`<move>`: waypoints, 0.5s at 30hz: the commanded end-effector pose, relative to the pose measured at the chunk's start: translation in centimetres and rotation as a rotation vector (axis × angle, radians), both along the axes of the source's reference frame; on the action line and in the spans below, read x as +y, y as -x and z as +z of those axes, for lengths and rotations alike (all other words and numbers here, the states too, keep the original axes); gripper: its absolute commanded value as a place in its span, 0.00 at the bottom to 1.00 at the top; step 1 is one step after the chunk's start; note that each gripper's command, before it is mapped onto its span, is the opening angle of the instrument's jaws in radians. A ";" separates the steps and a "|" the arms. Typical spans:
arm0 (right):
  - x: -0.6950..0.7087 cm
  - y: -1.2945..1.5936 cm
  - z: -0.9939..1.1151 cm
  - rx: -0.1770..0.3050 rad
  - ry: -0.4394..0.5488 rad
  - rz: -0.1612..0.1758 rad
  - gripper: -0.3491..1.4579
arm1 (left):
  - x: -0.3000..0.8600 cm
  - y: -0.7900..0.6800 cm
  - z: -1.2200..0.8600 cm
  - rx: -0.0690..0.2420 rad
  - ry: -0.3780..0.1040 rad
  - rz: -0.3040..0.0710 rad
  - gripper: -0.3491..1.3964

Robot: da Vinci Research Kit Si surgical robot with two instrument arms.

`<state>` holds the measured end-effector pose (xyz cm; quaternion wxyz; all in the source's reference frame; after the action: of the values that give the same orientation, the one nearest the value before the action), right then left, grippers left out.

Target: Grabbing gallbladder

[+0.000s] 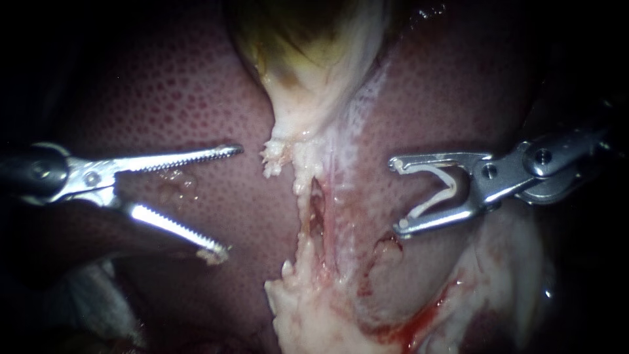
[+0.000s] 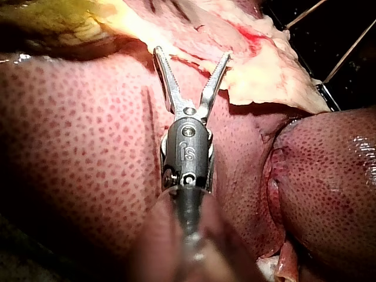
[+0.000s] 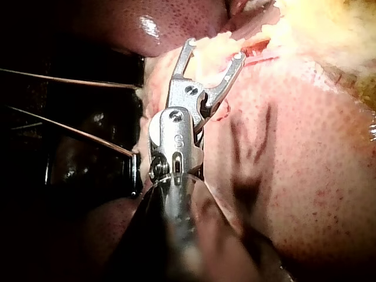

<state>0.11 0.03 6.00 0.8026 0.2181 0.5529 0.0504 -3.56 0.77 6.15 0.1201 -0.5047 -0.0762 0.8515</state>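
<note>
The gallbladder [image 1: 308,46], yellow-green with a pale tapering neck, hangs at the top centre of the endoscope view. My left instrument [image 1: 229,202] has its serrated jaws wide open to the left of the neck, over bare liver and touching nothing. In the left wrist view its open jaws [image 2: 192,53] point at pale tissue beside the gallbladder [image 2: 53,17]. My right instrument [image 1: 397,196] stands right of the pale strand, its jaws spread with a white clip [image 1: 436,190] seated between them. The right wrist view shows those jaws [image 3: 215,49] just short of pale tissue.
Speckled red-brown liver [image 1: 164,98] surrounds the field. A ragged pale strand [image 1: 308,190] runs down from the gallbladder neck to a whitish mass [image 1: 314,314], with some blood [image 1: 419,321] at the lower right. Thin wires [image 3: 59,79] cross the dark side beyond the liver.
</note>
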 end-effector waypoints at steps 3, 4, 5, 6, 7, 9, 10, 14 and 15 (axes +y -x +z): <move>0.00 0.00 0.00 0.002 0.006 -0.002 0.53 | 0.02 -0.01 0.02 -0.003 0.004 0.006 0.67; 0.00 0.01 0.00 0.002 0.006 -0.002 0.53 | 0.03 -0.01 0.03 -0.001 0.000 0.001 0.66; 0.00 0.01 0.00 0.002 0.006 -0.002 0.53 | 0.05 -0.02 0.05 0.000 -0.004 -0.004 0.66; 0.00 0.01 0.00 0.002 0.006 -0.002 0.53 | 0.08 -0.02 0.07 0.001 -0.019 -0.015 0.65; 0.00 0.01 0.00 0.000 0.000 0.000 0.53 | 0.10 -0.02 0.09 0.000 -0.030 -0.021 0.65; 0.00 0.00 0.00 0.000 0.000 0.000 0.53 | 0.18 -0.01 0.16 0.002 -0.054 -0.042 0.63; 0.00 0.01 0.01 0.000 0.000 0.000 0.53 | 0.22 0.00 0.19 0.001 -0.070 -0.051 0.63; 0.01 0.00 0.02 -0.002 -0.005 0.003 0.53 | 0.37 0.05 0.33 -0.001 -0.139 -0.103 0.59; 0.01 0.00 0.02 -0.002 -0.005 0.003 0.53 | 0.42 0.08 0.38 -0.002 -0.159 -0.116 0.58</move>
<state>0.11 0.03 6.02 0.8027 0.2192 0.5521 0.0527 -3.66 1.23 6.57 0.2159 -0.4989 -0.1191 0.8308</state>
